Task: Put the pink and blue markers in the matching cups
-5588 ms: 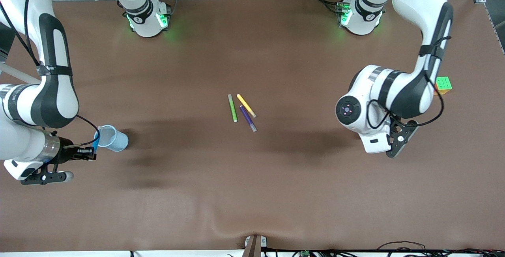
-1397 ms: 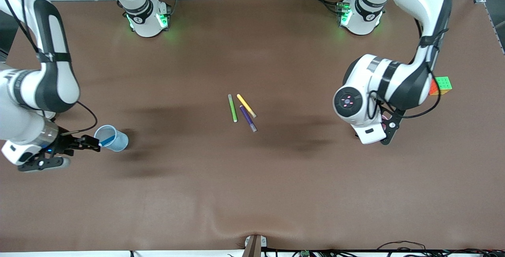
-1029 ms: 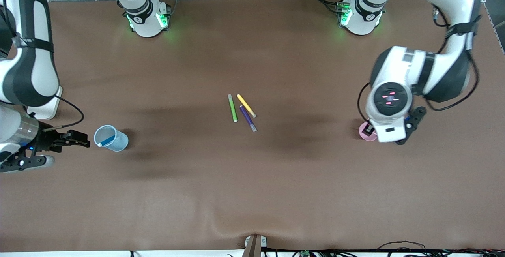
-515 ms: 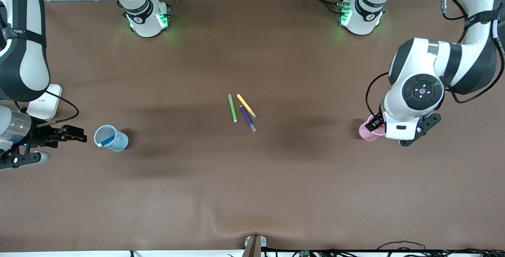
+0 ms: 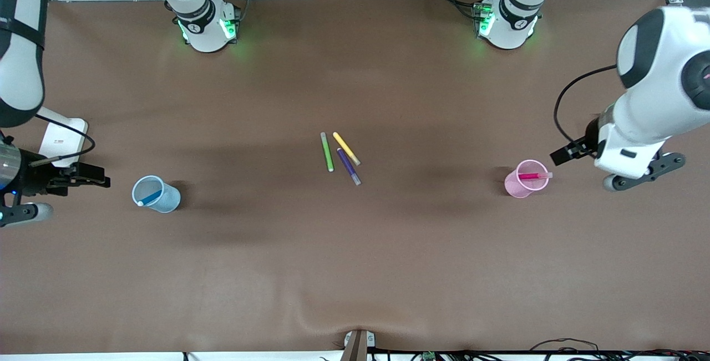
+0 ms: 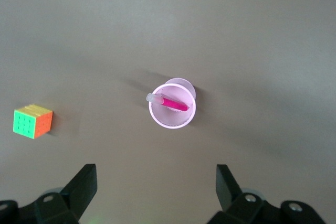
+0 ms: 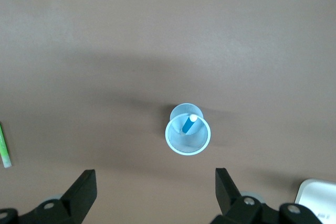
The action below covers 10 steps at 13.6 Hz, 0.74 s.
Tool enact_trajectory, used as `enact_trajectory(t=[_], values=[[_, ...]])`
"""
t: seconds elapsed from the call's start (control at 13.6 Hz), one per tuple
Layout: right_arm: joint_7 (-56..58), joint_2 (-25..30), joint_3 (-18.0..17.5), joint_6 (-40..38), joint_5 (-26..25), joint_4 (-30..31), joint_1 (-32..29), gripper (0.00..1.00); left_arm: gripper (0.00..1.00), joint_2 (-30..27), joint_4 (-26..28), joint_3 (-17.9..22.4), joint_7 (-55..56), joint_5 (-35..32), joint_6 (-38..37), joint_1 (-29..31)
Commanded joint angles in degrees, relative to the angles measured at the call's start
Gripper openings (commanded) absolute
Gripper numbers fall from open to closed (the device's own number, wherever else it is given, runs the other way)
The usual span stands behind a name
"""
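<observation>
Front view shows the left gripper (image 5: 567,153) up in the air over bare table at the left arm's end, just beside the pink cup (image 5: 523,180); in the left wrist view its fingers (image 6: 81,187) stand wide apart and hold nothing. The pink marker (image 5: 533,176) sits in that cup, leaning on the rim with its pale tip poking out toward the gripper. At the right arm's end, the right gripper (image 5: 97,176) hangs near the blue cup (image 5: 156,194), fingers (image 7: 82,190) likewise spread and empty, while the blue marker (image 7: 188,123) stands tilted inside the cup, tip at the rim.

Both pens look home, so the coming move is probably only a retreat; each cup is upright, though how firmly is hard to tell. Mid-table lie the green pen (image 5: 327,152), yellow pen (image 5: 346,148) and purple pen (image 5: 349,166), well apart from either cup. A colour cube (image 6: 32,121) and a white box (image 5: 62,135) lie near the table's ends on the brown mat (image 5: 355,272).
</observation>
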State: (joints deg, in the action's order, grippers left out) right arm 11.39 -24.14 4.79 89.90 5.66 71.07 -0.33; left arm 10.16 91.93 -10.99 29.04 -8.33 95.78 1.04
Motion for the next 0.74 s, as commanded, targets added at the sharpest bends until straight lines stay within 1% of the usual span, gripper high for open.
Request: enact_trajectory(t=[0.0, 0.07, 0.22, 0.37, 0.51, 0.66], values=[[-10.12, 1.63, -0.57, -4.79, -0.12, -0.41, -0.19, 1.00, 1.00, -3.73, 1.41, 0.17, -6.78, 1.29, -0.15, -0.25], [-11.99, 3.29, -0.66, -7.00, -0.03, -0.41, -0.11, 1.00, 1.00, -4.78, 1.32, 0.44, -9.24, 1.38, -0.15, -0.25], [-15.06, 7.24, -0.48, -9.47, -0.56, 0.64, -0.10, 1.00, 1.00, -6.89, 1.41, 2.45, -11.63, 2.08, -0.24, -0.95], [-15.70, 9.62, -0.31, -10.62, -0.38, 2.31, -0.54, 1.00, 1.00, -8.74, 1.76, 5.26, -13.65, 4.27, -0.33, -2.35], [-16.40, 13.74, -0.31, -9.40, -0.38, 6.69, -0.37, 1.00, 1.00, -10.06, 1.59, 9.47, -14.63, 5.77, -2.34, -4.89], [-16.40, 18.49, -0.13, -5.98, -0.56, 13.36, -0.72, 1.00, 1.00, -11.90, 1.85, 10.63, -16.02, 6.56, -3.05, -5.43]])
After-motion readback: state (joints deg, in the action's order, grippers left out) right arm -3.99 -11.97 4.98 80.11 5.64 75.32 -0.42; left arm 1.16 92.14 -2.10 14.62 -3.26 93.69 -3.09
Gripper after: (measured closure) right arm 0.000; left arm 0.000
